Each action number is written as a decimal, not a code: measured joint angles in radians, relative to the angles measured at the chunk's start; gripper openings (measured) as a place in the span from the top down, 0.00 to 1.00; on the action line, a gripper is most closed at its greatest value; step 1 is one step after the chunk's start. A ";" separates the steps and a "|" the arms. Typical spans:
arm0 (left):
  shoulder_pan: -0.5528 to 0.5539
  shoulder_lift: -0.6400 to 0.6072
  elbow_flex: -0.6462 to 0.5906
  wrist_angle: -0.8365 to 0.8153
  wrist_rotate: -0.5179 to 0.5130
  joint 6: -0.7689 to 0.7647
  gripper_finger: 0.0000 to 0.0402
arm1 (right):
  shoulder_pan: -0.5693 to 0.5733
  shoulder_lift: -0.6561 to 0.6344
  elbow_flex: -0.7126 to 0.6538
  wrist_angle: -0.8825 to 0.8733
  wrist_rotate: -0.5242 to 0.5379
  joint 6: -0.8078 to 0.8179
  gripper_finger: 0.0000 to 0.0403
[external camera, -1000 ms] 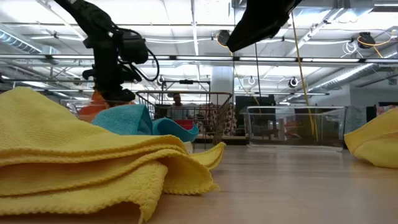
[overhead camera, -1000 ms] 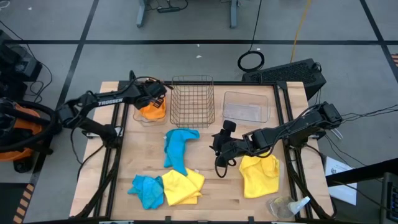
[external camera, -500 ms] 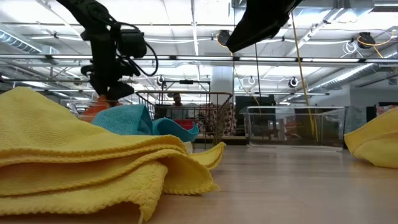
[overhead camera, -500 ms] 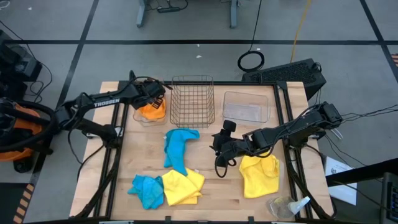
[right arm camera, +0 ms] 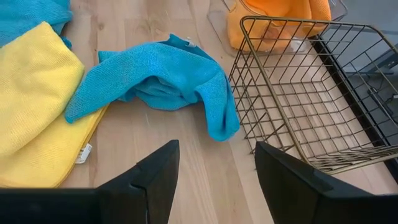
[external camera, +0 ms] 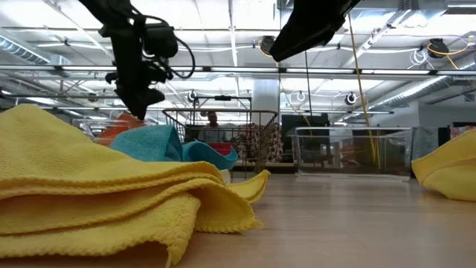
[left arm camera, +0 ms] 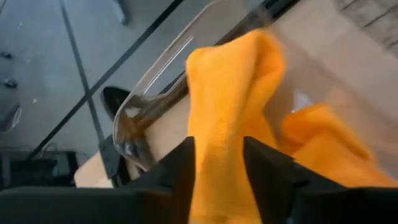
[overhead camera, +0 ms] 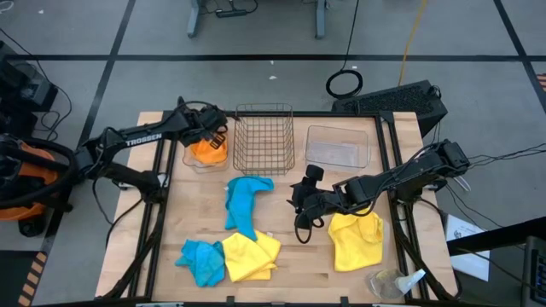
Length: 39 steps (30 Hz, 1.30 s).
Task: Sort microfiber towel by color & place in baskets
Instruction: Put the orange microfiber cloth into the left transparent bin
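An orange towel (overhead camera: pixel 208 152) lies bunched in the clear tub (overhead camera: pixel 189 162) at the far left. My left gripper (overhead camera: pixel 218 136) is closing on it, with the towel (left arm camera: pixel 233 93) showing in the gap. The wire basket (overhead camera: pixel 264 138) and a second clear tub (overhead camera: pixel 337 145) stand to its right. A blue towel (overhead camera: pixel 245 200) lies mid-table. Another blue towel (overhead camera: pixel 200 260) and a yellow one (overhead camera: pixel 250 256) lie near the front, and a second yellow towel (overhead camera: pixel 357 239) lies on the right. My right gripper (overhead camera: pixel 300 209) hovers open over the table's middle.
A clear plastic bottle (overhead camera: pixel 394 283) lies at the near right corner. Dark frame rails run along the table's left (overhead camera: pixel 158 213) and right (overhead camera: pixel 394 213) sides. Bare wood shows between the blue towel and the right yellow towel.
My left gripper is now closing on the orange towel, which stays bunched in the far-left tub. My right arm has kept still.
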 joint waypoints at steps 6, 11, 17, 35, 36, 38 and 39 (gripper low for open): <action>0.058 0.066 -0.033 0.034 0.074 -0.002 0.96 | 0.000 0.000 0.000 -0.004 0.000 0.000 0.50; 0.052 0.131 -0.071 0.150 0.166 -0.001 0.97 | 0.000 0.000 0.000 -0.008 0.000 0.000 0.50; 0.052 0.217 -0.086 0.175 0.181 -0.032 0.97 | 0.000 0.000 0.000 -0.013 0.000 0.000 0.50; -0.014 0.006 -0.016 -0.035 0.176 0.097 0.98 | 0.000 -0.001 0.000 -0.013 0.000 0.002 0.50; -0.014 -0.006 -0.015 -0.033 0.195 0.097 0.98 | 0.000 0.000 0.000 -0.013 0.000 0.002 0.50; -0.014 -0.027 -0.015 -0.033 0.247 0.097 0.97 | 0.000 -0.001 0.000 -0.013 0.000 0.003 0.50; -0.014 -0.037 -0.015 -0.030 0.266 0.097 0.96 | 0.000 0.000 0.000 -0.012 0.000 0.003 0.50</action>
